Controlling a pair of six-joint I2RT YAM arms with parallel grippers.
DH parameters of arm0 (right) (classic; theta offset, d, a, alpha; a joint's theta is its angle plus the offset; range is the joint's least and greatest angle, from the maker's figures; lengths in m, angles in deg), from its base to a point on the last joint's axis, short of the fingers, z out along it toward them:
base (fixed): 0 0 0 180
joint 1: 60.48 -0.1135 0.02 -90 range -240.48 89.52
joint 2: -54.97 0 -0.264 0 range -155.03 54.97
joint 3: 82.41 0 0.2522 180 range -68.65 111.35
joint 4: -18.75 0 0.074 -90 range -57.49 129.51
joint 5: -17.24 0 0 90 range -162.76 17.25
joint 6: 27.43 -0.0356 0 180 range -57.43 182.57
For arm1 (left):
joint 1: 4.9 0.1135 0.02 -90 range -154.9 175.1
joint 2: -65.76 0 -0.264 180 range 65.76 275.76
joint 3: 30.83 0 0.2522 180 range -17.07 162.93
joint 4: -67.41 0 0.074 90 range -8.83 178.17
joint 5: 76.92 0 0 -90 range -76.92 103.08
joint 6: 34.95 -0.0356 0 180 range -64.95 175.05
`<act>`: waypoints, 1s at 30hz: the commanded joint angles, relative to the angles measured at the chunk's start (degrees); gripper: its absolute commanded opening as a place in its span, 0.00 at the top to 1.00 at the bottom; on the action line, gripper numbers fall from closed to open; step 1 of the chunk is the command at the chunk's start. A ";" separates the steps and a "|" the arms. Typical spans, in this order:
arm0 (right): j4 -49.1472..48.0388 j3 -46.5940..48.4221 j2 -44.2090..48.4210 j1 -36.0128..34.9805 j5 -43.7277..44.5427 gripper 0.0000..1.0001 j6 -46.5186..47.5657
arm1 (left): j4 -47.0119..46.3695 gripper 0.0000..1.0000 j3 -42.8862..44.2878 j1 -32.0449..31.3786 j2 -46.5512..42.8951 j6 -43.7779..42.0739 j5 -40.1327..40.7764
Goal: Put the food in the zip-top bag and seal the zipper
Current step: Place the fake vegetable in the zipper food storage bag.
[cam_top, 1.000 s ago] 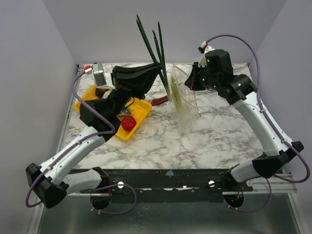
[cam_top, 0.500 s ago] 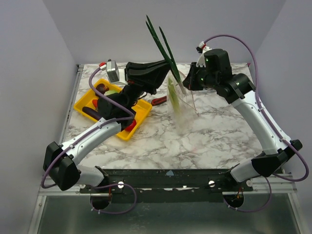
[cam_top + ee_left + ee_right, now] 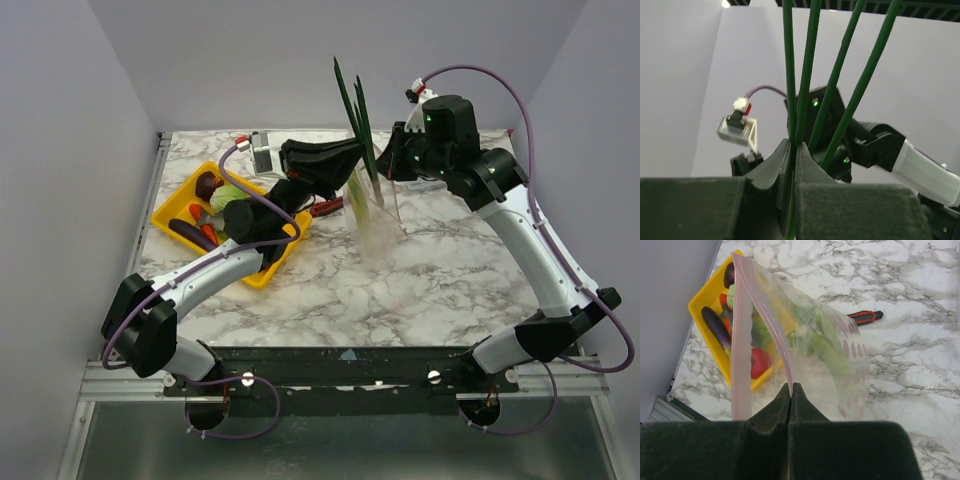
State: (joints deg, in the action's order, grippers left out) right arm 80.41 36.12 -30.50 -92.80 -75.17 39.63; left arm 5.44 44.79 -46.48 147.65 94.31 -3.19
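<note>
My left gripper [image 3: 347,166] is shut on the long green onion stalks [image 3: 352,100], which stand nearly upright; the left wrist view shows them [image 3: 812,65] pinched between my fingers [image 3: 793,145]. Their pale lower end [image 3: 357,196] hangs at the mouth of the clear zip-top bag [image 3: 381,216]. My right gripper [image 3: 394,166] is shut on the bag's mouth edge and holds it up open. The right wrist view shows the pinkish zipper [image 3: 741,340], a green vegetable [image 3: 827,347] behind the plastic, and my gripper [image 3: 791,386]. A tomato [image 3: 758,362] and an eggplant [image 3: 715,327] lie in the tray.
A yellow tray [image 3: 170,205] at the left holds the eggplant [image 3: 188,232], a red chili [image 3: 200,218] and a green cabbage [image 3: 228,197]. A red-handled tool [image 3: 325,207] lies on the marble between tray and bag. Grey walls close off the back and sides.
My left arm has edged a little right and lowered the green onions into the bag's mouth. The right gripper has held the bag nearly still.
</note>
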 commanded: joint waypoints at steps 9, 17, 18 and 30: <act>-0.10 2.90 -1.41 -0.42 -1.23 1.00 -0.53 | 9.17 0.90 -8.99 -2.67 -2.61 -0.15 9.00; -0.47 2.30 -0.72 -0.47 -1.38 1.00 -0.65 | 23.04 0.15 -15.73 -3.45 -11.74 -3.56 15.78; -0.52 2.31 -0.69 -0.42 -1.45 1.00 -0.70 | 27.92 0.15 -15.46 -3.50 -13.00 -3.16 15.81; -0.23 2.15 -0.61 -0.46 0.50 1.00 -0.35 | 72.52 0.16 -6.11 1.01 -25.84 -5.34 21.26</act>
State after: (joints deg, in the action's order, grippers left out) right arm 80.70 36.93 -31.72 -92.80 -75.24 39.48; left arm 57.94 34.74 -48.38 125.40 90.58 15.02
